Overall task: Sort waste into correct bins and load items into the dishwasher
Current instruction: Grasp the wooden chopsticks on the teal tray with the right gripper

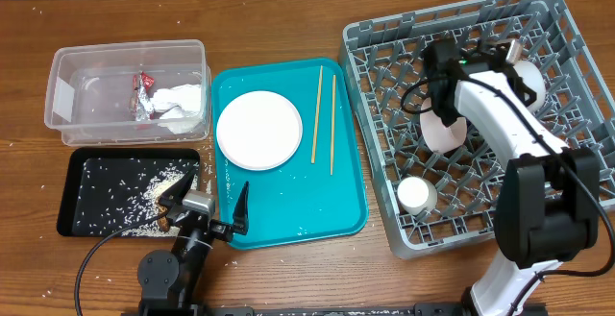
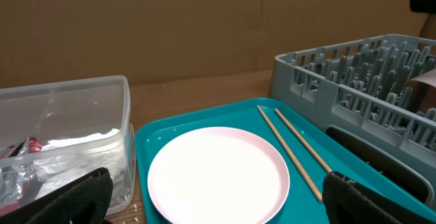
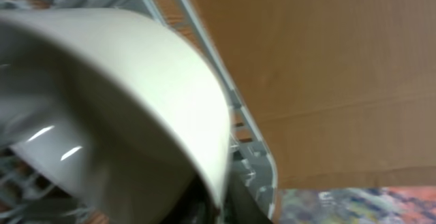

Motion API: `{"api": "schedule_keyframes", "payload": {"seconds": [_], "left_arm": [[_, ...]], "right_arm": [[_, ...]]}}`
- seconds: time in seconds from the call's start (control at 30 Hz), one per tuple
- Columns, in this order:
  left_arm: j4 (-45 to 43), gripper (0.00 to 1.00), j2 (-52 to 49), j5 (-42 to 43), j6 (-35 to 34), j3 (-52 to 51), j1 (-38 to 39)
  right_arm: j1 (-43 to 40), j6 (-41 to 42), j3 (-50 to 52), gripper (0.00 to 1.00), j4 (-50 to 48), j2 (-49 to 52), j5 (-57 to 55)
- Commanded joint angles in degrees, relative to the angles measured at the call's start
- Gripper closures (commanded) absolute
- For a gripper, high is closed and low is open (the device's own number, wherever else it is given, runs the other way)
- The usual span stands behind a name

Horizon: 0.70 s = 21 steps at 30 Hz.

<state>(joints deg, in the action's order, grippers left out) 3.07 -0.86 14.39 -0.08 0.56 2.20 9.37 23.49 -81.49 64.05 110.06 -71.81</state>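
My left gripper (image 1: 209,201) is open and empty, high above the teal tray's left edge. In the left wrist view its fingers (image 2: 218,186) frame the round white plate (image 2: 218,176). The plate (image 1: 259,131) and two wooden chopsticks (image 1: 325,114) lie on the teal tray; the chopsticks also show in the left wrist view (image 2: 293,152). My right gripper (image 1: 444,93) is over the grey dish rack (image 1: 577,85), shut on the rim of a pale bowl (image 1: 445,132). That bowl fills the right wrist view (image 3: 129,94), its rim between the jaws (image 3: 225,200). A white bowl (image 1: 530,84) and a white cup (image 1: 415,193) sit in the rack.
The clear tub (image 1: 77,76) at back left holds the red wrapper (image 1: 146,93) and white tissue (image 1: 183,103). The black tray (image 1: 86,215) at front left holds rice grains. The teal tray (image 1: 298,210) lies between the bins and the rack. A few grains lie on the table.
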Motion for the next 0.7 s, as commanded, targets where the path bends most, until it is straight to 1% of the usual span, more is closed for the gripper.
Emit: {"api": "schedule_keyframes", "payload": {"seconds": [0.0,0.1,0.13,0.2,0.27,0.3,0.33,0.37,0.47,0.5,0.57,0.67], "left_arm": [[-0.17,0.00,0.61,0.46,-0.79,-0.28,-0.39],[-0.17,0.00,0.61,0.46,-0.79,-0.28,-0.39],[-0.17,0.00,0.61,0.46,-0.79,-0.28,-0.39],[-0.17,0.00,0.61,0.46,-0.79,-0.28,-0.39],[-0.17,0.00,0.61,0.46,-0.79,-0.28,-0.39],[-0.17,0.00,0.61,0.46,-0.79,-0.28,-0.39],[-0.17,0.00,0.61,0.46,-0.76,-0.28,-0.39],[-0.17,0.00,0.61,0.46,-0.79,-0.28,-0.39],[-0.17,0.00,0.61,0.46,-0.79,-0.28,-0.39],[-0.17,0.00,0.61,0.46,-0.76,-0.28,-0.39],[-0.17,0.00,0.61,0.46,-0.79,-0.28,-0.39],[-0.17,0.00,0.61,0.46,-0.79,-0.28,-0.39]], "right_arm": [[2.54,0.00,0.11,0.68,0.94,0.92,7.74],[5.51,5.03,-1.79,0.68,4.24,-0.72,16.31],[6.34,5.38,-2.38,0.67,4.90,-1.25,18.01],[9.38,5.25,-5.16,0.64,6.29,-3.34,25.20],[12.26,5.20,-8.52,0.53,7.45,-5.18,32.85],[13.55,5.20,-10.27,0.44,7.63,-6.08,37.09],[14.97,5.11,-12.48,0.34,6.91,-7.08,44.94],[15.82,4.00,-13.84,0.31,5.77,-7.63,51.89],[18.32,-3.65,-15.28,0.32,-0.15,-8.37,77.46],[19.45,-3.78,-15.02,0.32,-2.47,-7.96,83.67],[22.03,-2.29,-13.53,0.32,-6.27,-6.88,85.79],[25.46,3.63,-11.45,0.34,-10.12,-4.33,78.75]]}}
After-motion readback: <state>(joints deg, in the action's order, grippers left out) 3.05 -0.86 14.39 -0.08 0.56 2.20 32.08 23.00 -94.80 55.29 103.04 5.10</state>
